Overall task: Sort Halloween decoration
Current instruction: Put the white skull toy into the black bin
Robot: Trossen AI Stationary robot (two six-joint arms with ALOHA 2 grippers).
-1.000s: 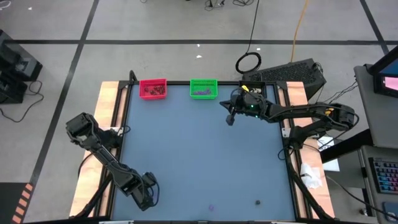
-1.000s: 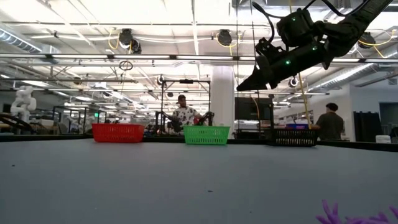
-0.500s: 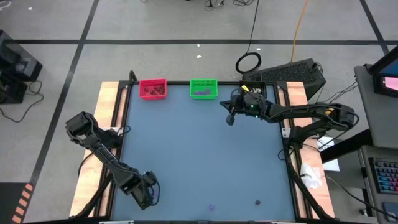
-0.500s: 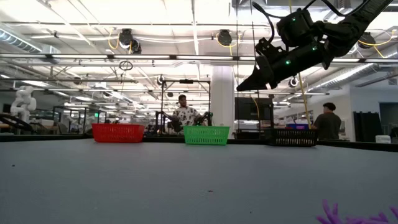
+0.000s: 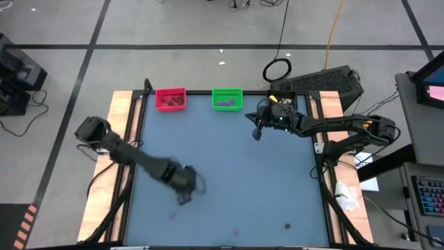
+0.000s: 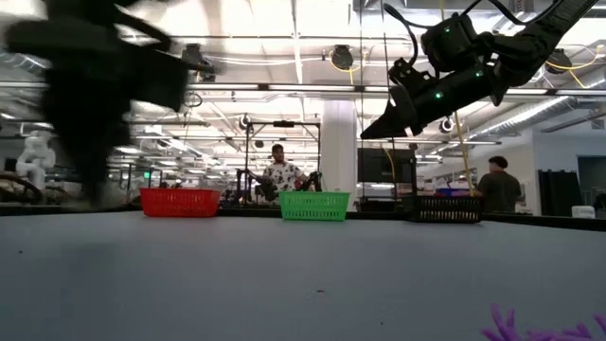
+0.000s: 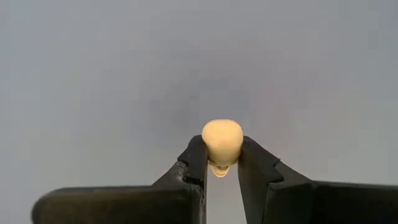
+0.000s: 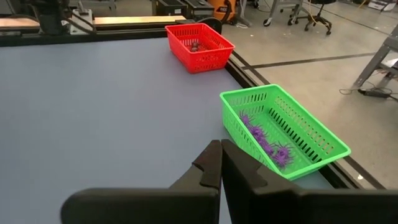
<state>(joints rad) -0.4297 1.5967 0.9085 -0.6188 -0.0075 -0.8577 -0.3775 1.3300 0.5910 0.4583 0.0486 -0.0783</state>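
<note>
The left pincer [image 7: 222,163] is clamped on a cream-white lump [image 7: 222,142], which sits pinched between its two fingertips above the bare grey desk [image 7: 93,74]. From above, this pincer [image 5: 184,197] hangs over the desk's left-centre part, blurred. A purple bit [image 5: 235,232] and a dark lump [image 5: 287,225] lie near the desk's near edge, well apart from it. The right pincer [image 8: 220,163] has its fingers pressed together and empty, held high near the green bin [image 8: 283,134], which holds purple bits [image 8: 264,140]; the red bin [image 8: 199,46] stands farther along the same edge.
</note>
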